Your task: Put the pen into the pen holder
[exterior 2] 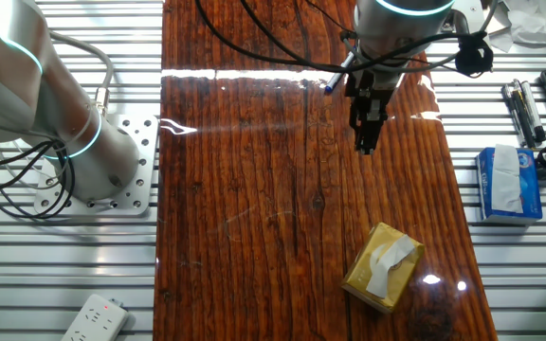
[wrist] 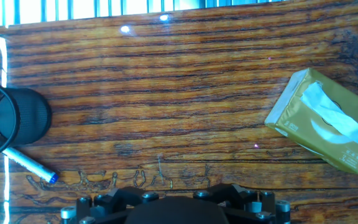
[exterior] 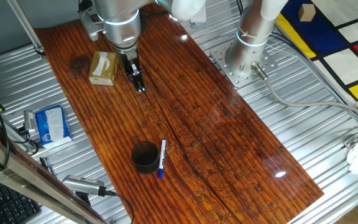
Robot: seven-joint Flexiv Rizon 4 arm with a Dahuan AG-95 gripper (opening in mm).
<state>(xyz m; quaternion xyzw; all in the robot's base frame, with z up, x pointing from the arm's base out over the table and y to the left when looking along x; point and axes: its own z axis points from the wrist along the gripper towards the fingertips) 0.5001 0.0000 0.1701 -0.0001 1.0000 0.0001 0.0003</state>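
Note:
The pen (exterior: 161,158), white with a blue cap and blue end, lies flat on the wooden table just right of the pen holder (exterior: 145,157), a short black mesh cup standing upright. In the hand view the pen holder (wrist: 14,118) is at the left edge, with the pen (wrist: 30,167) lying beside it. My gripper (exterior: 139,84) hangs over the far end of the table, well away from both. Its fingers are fully open and hold nothing. In the other fixed view my gripper (exterior 2: 365,134) hides the cup, and only the pen shows.
A tan tissue box (exterior: 102,67) lies on the table right beside my gripper, also seen in the hand view (wrist: 325,121). The arm's base (exterior: 244,59) stands off the table's right side. A blue tissue pack (exterior: 51,124) and a silver-grey tool (exterior: 82,185) lie off the left edge.

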